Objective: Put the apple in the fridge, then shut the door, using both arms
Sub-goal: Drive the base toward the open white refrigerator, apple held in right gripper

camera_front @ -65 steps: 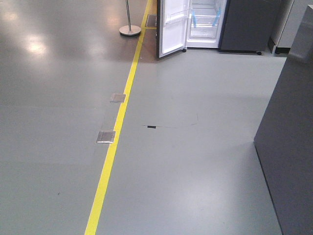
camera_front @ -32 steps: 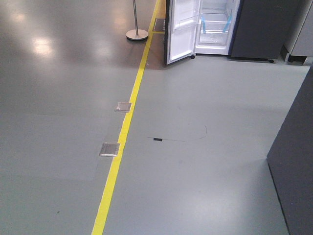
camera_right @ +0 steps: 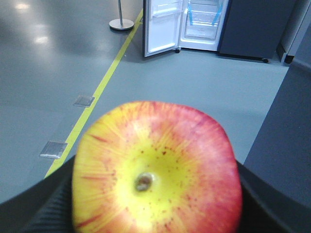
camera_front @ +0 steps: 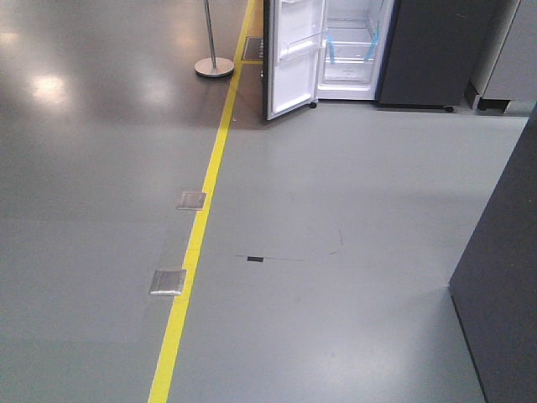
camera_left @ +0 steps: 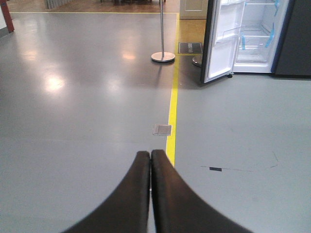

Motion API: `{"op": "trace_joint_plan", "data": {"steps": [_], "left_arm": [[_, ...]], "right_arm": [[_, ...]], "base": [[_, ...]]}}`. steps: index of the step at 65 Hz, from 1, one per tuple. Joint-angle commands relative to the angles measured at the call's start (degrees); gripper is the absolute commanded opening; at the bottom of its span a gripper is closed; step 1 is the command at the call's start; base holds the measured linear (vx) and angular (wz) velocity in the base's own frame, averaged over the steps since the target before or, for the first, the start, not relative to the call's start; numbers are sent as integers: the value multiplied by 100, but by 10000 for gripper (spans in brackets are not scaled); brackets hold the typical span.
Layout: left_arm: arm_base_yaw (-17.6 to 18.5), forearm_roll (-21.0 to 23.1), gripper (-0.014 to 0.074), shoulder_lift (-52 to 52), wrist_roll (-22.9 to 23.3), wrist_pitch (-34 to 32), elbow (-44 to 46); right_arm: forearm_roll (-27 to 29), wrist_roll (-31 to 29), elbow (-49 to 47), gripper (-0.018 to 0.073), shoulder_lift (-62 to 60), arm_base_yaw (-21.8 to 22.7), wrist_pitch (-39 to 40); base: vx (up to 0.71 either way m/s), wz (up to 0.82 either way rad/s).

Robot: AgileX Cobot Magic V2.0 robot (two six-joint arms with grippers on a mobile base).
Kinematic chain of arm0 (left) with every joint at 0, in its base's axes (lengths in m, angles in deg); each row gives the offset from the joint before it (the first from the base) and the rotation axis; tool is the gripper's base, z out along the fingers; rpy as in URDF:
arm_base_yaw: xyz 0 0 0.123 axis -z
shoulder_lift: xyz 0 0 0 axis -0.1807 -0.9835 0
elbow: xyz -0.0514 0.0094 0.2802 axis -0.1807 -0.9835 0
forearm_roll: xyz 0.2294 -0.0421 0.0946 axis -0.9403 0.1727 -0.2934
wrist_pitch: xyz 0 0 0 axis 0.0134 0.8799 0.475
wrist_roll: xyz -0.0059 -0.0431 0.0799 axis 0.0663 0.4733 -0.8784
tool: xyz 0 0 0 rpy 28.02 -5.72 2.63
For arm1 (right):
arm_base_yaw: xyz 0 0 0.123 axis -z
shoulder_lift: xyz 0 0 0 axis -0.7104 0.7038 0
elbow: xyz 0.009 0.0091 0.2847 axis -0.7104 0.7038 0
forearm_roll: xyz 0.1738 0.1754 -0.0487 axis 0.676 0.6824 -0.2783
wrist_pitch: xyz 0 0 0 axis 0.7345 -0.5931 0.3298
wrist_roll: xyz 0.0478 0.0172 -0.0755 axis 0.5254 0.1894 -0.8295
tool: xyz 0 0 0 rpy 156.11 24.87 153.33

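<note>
Right gripper [camera_right: 155, 213] tight around the apple [camera_right: 155, 165]; left gripper [camera_left: 150, 158] empty, closed; fridge [camera_front: 352, 42] well ahead.

Fridge [camera_front: 351, 50] at far end, door [camera_front: 294, 67] swung wide open to the left. White interior, blue tape strips showing. Yellow floor line [camera_front: 193, 252] runs toward it — far floor plate [camera_front: 191, 200] and near floor plate [camera_front: 168, 281] on its left edge. Dark cabinet [camera_front: 503, 285] at right edge.
</note>
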Motion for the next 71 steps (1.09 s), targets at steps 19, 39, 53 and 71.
{"op": "trace_joint_plan", "data": {"steps": [19, 39, 53, 71], "left_arm": [[19, 17, -5, 77, 55, -364, -115], [19, 17, -5, 77, 55, -364, -115], [19, 17, -5, 77, 55, -364, -115], [19, 17, -5, 77, 55, -364, -115]], "right_arm": [[84, -42, -156, 30, 37, 8, 460], [84, -42, -156, 30, 37, 8, 460], [84, -42, -156, 30, 37, 8, 460], [84, -42, -156, 30, 37, 8, 460]], "base": [[20, -10], [19, -4], [18, -1], [17, 0]]}}
